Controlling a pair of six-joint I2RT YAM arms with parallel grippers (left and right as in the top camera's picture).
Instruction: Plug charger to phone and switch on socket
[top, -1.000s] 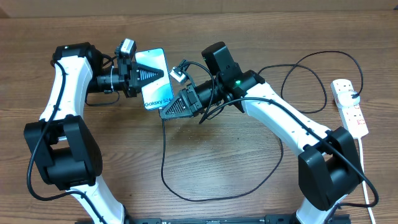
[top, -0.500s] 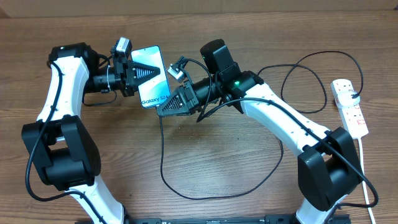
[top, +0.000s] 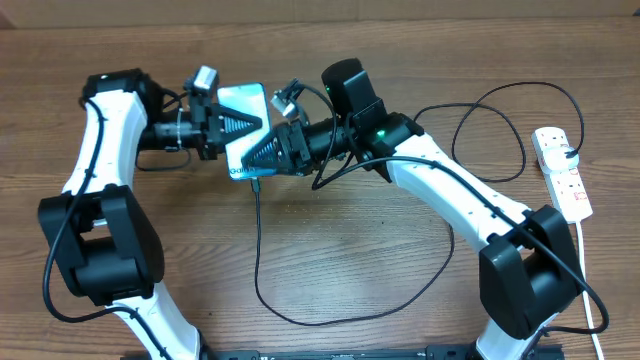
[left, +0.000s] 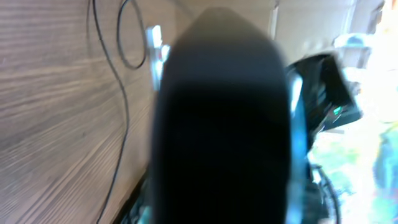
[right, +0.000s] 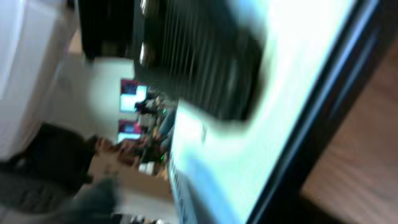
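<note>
- Since a second ago, the right gripper (top: 264, 154) is sitting further left and up, now overlapping the lower right part of the phone (top: 245, 98) instead of lying just beside it.
- Dark lettering on the screen, readable earlier, is now mostly hiding under that gripper.
- Upper end of the charger (top: 257, 240) is also lying further left, and it is now dropping almost straight down from the phone's lower edge.
- Left gripper (top: 228, 125) and phone are sitting in nearly the same spot as before.
- Counting: two arms, two grippers, one phone, one charger, one socket (top: 563, 175).
- Phone is showing a bright blue screen in a black frame, tilted, at the upper middle left of the table (top: 350, 265), between the two grippers.
- Left gripper is pinching the phone, with one dark finger lying across the screen.
- Right gripper's fingers are spread apart, close to the phone; its wrist view is showing only the glowing screen and a ribbed dark finger.
- Charger is running as a thin black line down from the phone, curving along the near side of the table and looping at the upper right.
- Socket is lying white and long at the far right edge, well apart from the phone; its red switches are too small to count.
</note>
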